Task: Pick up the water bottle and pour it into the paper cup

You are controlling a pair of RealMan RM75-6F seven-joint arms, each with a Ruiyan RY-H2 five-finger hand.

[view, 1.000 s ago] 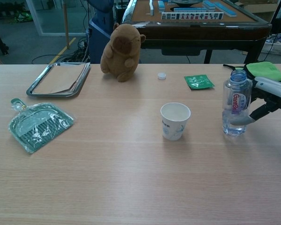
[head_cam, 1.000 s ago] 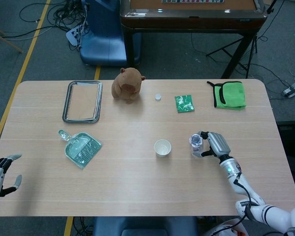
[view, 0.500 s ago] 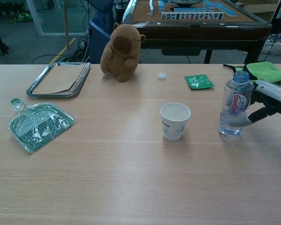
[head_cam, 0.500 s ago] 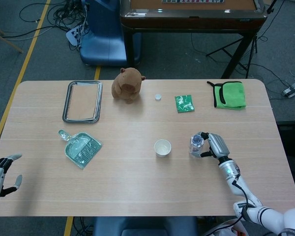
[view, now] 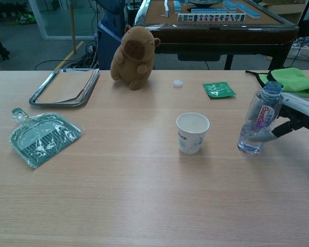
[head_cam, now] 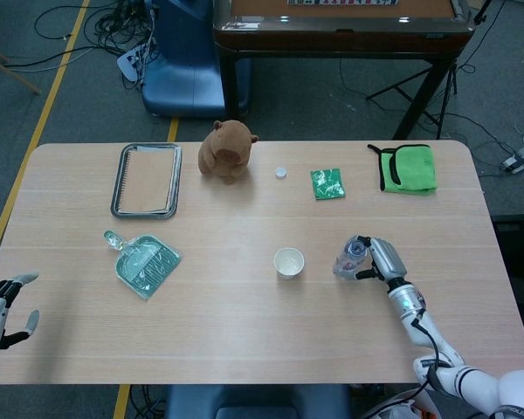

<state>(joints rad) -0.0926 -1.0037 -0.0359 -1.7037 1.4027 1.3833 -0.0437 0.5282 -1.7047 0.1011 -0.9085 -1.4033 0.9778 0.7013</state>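
A clear uncapped water bottle (view: 256, 123) (head_cam: 348, 257) with a little water at the bottom stands right of the white paper cup (view: 192, 133) (head_cam: 289, 262). My right hand (view: 293, 114) (head_cam: 378, 258) grips the bottle from its right side, and the bottle leans with its top tipped to the right. The cup stands upright and looks empty. My left hand (head_cam: 2, 307) hovers open over the table's front left corner, far from both. A small white bottle cap (view: 178, 83) (head_cam: 281, 173) lies at the back of the table.
A brown plush animal (view: 134, 50), a metal tray (view: 38, 95) holding a notebook, a green dustpan (view: 40, 136) in plastic wrap, a green sachet (view: 219, 89) and a green cloth (view: 293, 81) lie around the table. A dark table (view: 216, 23) stands behind.
The bottle has gone from upright to leaning, its base sliding a little toward the cup while my right hand keeps hold. My left hand has stayed still.
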